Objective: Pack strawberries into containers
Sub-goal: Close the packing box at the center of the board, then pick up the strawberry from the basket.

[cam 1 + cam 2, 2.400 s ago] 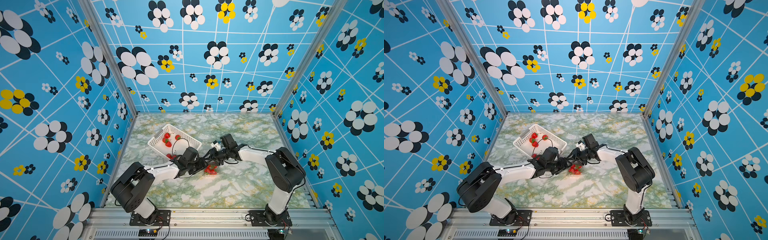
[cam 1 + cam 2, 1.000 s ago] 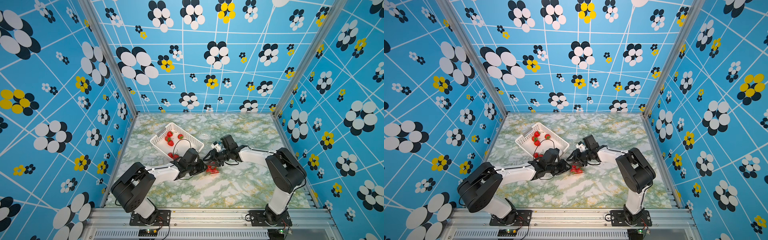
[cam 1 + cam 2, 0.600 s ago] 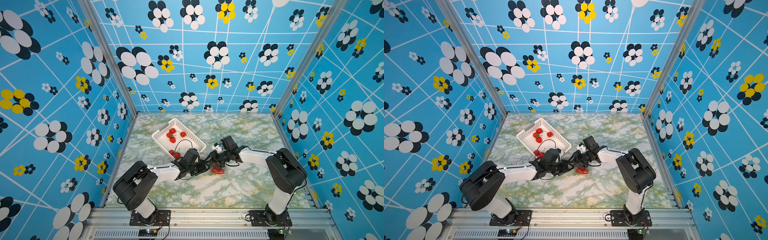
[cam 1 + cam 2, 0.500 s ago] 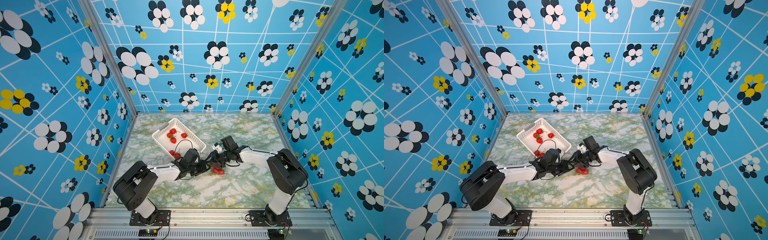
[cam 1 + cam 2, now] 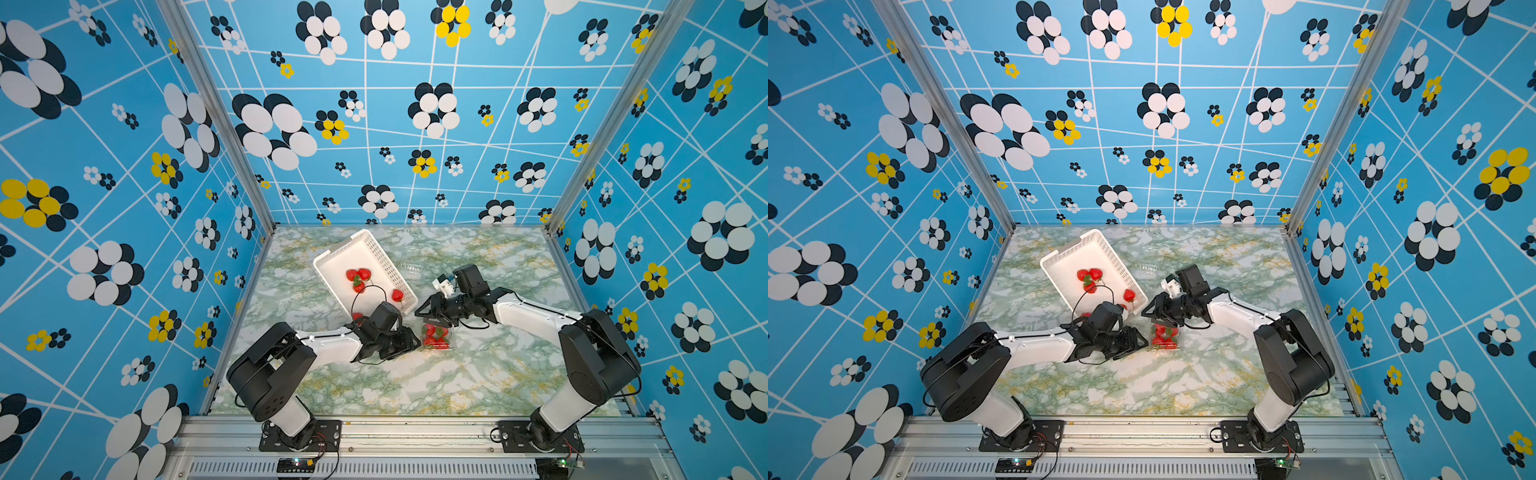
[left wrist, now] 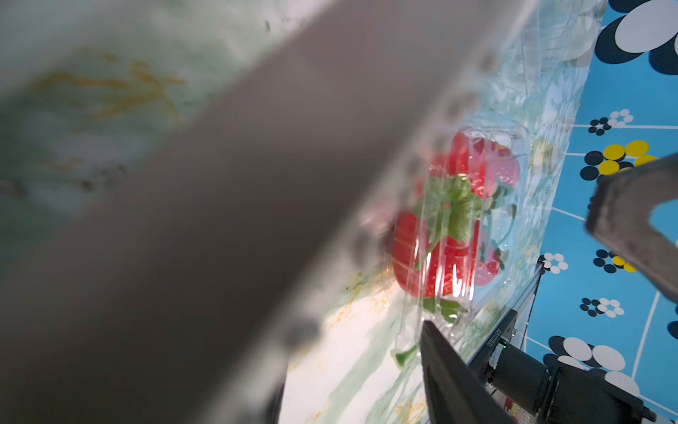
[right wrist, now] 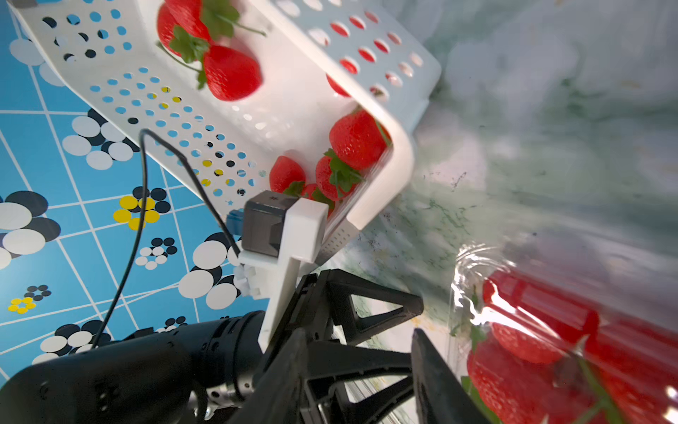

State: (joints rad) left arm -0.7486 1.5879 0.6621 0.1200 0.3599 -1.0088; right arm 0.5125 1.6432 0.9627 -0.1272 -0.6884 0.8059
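Little change is seen at the left claw (image 5: 413, 341): its jaws, already parted a second ago, are still parted to a modest gap, and nothing is held between them. The claw is kept just beside the punnet (image 5: 436, 338), which is set on the table (image 5: 415, 386) between the two claws, with red strawberries (image 5: 432, 332) packed inside under clear plastic. The right claw (image 5: 424, 319) is held over the punnet's far edge; it is parted about halfway, and the lid is not pinched. The basket (image 5: 340, 255) is found turned and pushed a little further back than before, with several strawberries left in it. This punnet is judged filled, so the strawberries in the basket and the empty punnet (image 5: 411, 268) behind remain to be dealt with.
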